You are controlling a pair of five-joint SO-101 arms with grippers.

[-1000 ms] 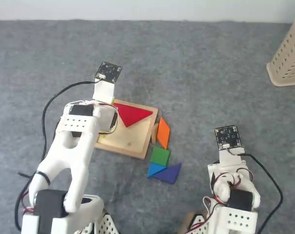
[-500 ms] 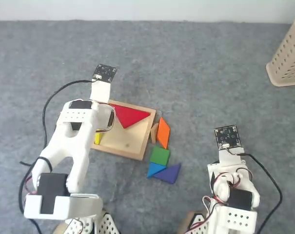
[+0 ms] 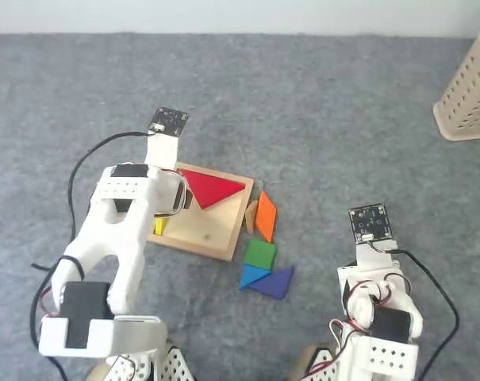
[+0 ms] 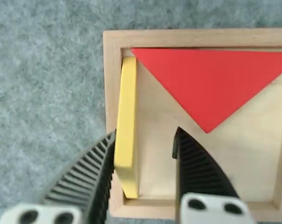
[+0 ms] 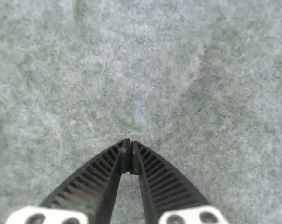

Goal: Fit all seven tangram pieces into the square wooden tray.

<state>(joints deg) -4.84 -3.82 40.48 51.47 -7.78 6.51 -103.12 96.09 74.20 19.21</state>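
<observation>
The square wooden tray lies on the grey felt counter, under the left arm. Two pieces sit inside it. The red triangle has its long edge against one inner wall and its tip pointing toward the tray's middle. The yellow piece runs along the adjoining wall, with one end near the red triangle's corner. The left jaws hang released above the tray. One jaw is over the rim just beside the yellow piece and the other is over the bare tray floor, so the yellow piece sits between them with a clear gap on one side, ungrasped. Outside the tray, just beside its edge, are a tan piece and the orange piece. The green square, blue triangle and purple triangle cluster near the tray's corner. The right jaws are clenched on nothing above bare felt, well apart from the pieces. A perforated cream basket stands at the counter's far edge.
</observation>
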